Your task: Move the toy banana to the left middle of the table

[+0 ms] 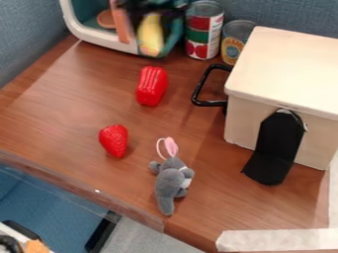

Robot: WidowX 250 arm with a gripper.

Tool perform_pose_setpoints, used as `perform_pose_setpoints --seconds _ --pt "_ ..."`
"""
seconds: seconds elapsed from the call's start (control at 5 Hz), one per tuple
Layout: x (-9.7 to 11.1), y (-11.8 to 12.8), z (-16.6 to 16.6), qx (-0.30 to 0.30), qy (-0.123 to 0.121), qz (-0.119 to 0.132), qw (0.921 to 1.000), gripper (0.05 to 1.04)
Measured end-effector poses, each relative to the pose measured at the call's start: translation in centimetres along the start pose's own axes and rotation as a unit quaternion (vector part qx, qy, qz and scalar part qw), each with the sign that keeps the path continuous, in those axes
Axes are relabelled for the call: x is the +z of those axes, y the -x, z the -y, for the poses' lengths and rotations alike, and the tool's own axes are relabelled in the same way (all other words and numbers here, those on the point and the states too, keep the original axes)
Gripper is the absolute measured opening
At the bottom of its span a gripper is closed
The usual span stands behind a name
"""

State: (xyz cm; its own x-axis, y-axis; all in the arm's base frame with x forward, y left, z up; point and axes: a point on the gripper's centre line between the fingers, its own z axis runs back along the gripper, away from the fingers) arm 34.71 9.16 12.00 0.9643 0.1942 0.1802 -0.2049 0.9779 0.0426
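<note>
At the top of our bench (79, 99), we see the blurred black pincer (153, 9) above the upright toy banana (150, 35), by a white-rimmed teal container (99, 38). Just right of it stand a taller can (204, 29) and a shorter can (234, 42). Below the banana, we find a red toy bell pepper (151, 86), then a toy strawberry (113, 140) and, lower right, a gray plush rabbit (173, 180). A pale lidded box (290, 64) with a black handle (200, 89) occupies our right side, a black strap-like piece (276, 148) against its front.
</note>
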Motion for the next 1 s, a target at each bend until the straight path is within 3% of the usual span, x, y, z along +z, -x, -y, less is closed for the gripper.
perform_pose_setpoints --seconds 0.2,0.4,0.6,0.8,1.0 --pt "-2.0 1.2 -4.8 0.026 -0.034 0.009 0.999 0.55" --pt "-5.1 1.7 -9.4 0.052 -0.051 0.004 0.9973 0.55" --pt "-10.4 2.3 -12.0 0.042 -0.029 -0.03 0.9983 0.55" --pt "-11.7 1.5 -12.7 0.018 -0.035 -0.022 0.999 0.543" --pt "-11.8 1.6 -12.8 0.011 -0.035 -0.015 0.9992 0.622"
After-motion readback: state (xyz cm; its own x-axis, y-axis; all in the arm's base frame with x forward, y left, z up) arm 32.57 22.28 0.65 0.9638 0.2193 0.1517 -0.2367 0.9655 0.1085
